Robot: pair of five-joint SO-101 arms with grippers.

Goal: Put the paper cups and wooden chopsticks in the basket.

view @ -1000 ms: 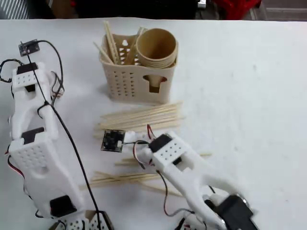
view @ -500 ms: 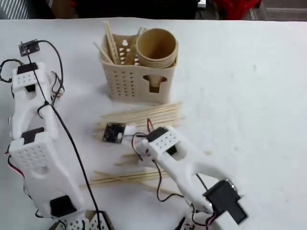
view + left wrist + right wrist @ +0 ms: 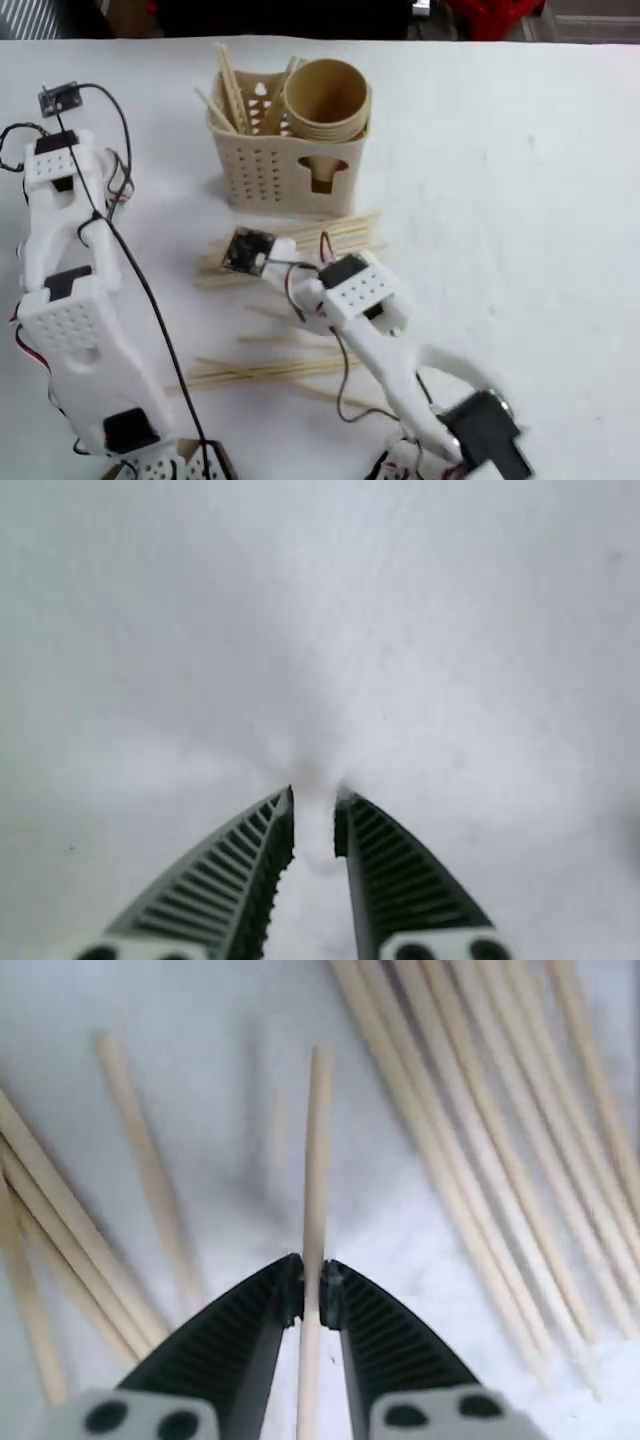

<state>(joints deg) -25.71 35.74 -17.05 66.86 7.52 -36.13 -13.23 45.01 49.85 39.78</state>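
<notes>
Broadly, we see a white table with both arms on it. The white left arm lies folded along the table's left edge in the high view. Its left gripper points at bare tabletop, the jaws parted by a narrow gap with nothing between them. The white right arm stretches from the near edge toward the middle, its wrist low over the scattered sticks. The right gripper is clamped on one pale wooden chopstick, which runs straight out past the fingertips.

Beyond that wrist stands the cream perforated basket, upright. It holds a stack of brown paper cups on one side and several standing chopsticks on the other. Just in front of the basket a row of loose chopsticks lies side by side; the right wrist and its small black camera board cover part of that row. We also see a nearer bundle of sticks lying toward the front edge, partly under the right arm.
</notes>
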